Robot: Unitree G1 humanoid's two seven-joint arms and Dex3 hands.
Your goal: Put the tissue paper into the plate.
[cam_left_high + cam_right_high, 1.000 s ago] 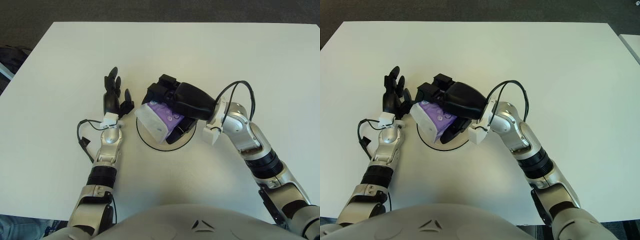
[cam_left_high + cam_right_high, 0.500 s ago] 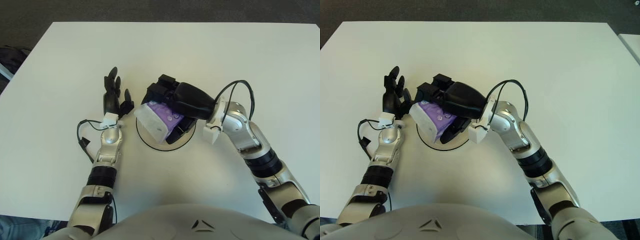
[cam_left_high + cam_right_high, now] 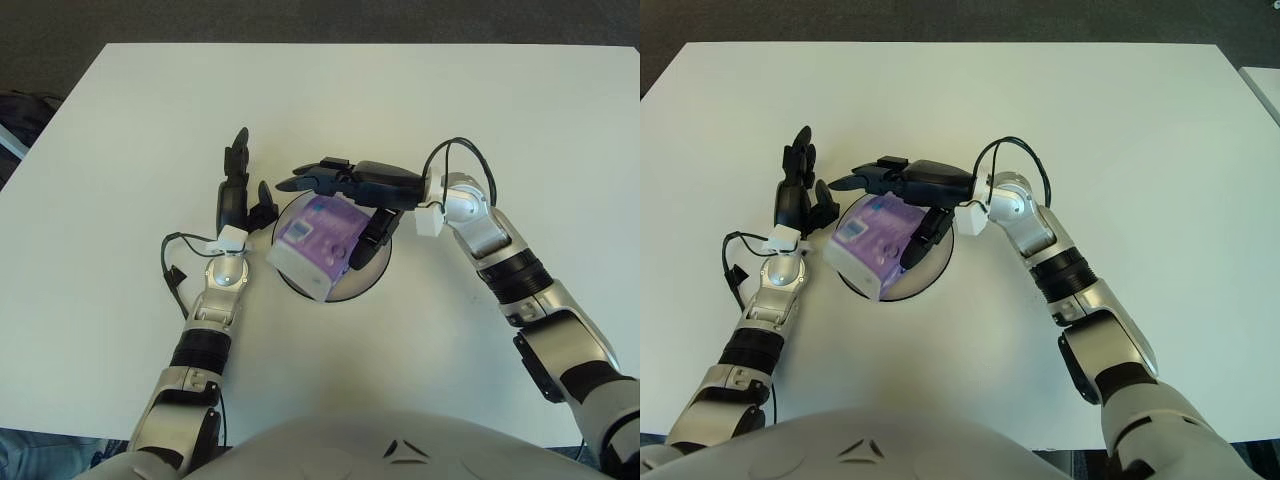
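My right hand [image 3: 345, 185] reaches in from three o'clock, forearm bent at the elbow and running up toward the middle of the table [image 3: 450, 100]. The hand lies flat and stretched out, its dark fingers [image 3: 300, 184] pointing toward nine o'clock over the far edge of the plate [image 3: 372, 272]. Its thumb [image 3: 378, 226] hangs down at the three o'clock side of the tissue paper [image 3: 315, 243]. I read the fingers as spread and off the pack, holding nothing, though I cannot tell whether the thumb touches its side.

My left hand [image 3: 238, 195] stands just beside the plate at nine o'clock, forearm coming up from six o'clock. Its fingers point toward twelve o'clock, straight and loose, empty. A black cable loops off the wrist onto the table.

The tissue paper is a soft rectangular pack, wrapped in glossy film, purple on top with a small pale label and white along its near end. It lies in the plate, tilted, with its white end jutting over the rim at about seven o'clock.

The plate is round and shallow with a dark rim and a pale greyish inside. The table is smooth, matte white. Both arms are silver metal shells with black ribbed joints, and the hands are black plastic.
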